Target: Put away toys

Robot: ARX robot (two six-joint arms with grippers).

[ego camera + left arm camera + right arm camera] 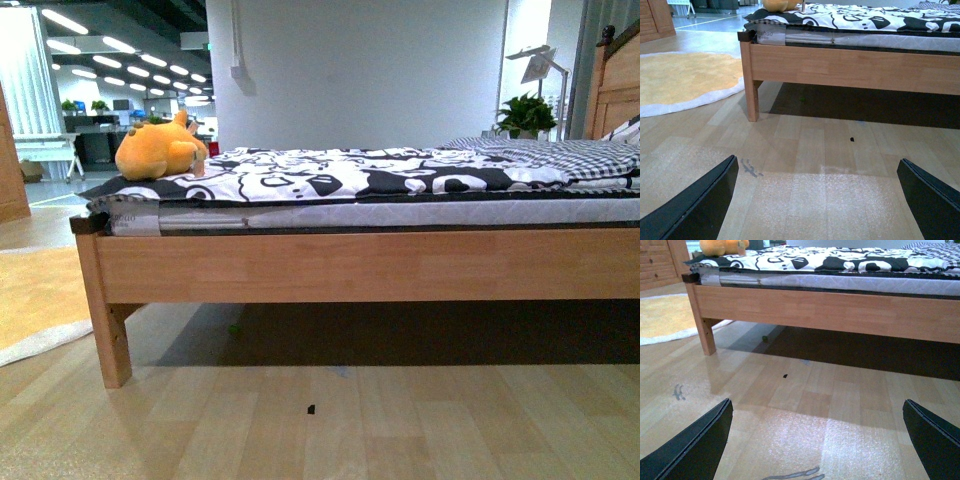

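Wood floor (300, 430) lies before us, bed (350, 265) ahead, orange plush toy (160, 148) on it at ten o'clock. Our left gripper (817, 160) and right gripper (818, 401) have jaws spread wide.

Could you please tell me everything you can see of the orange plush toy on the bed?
The plush toy is a soft, rounded, orange-yellow animal with a pointed ear on top. It lies slumped on the black-and-white bedcover, at the left corner of the bed in the front view. Only the cover touches it; its face cannot be made out.
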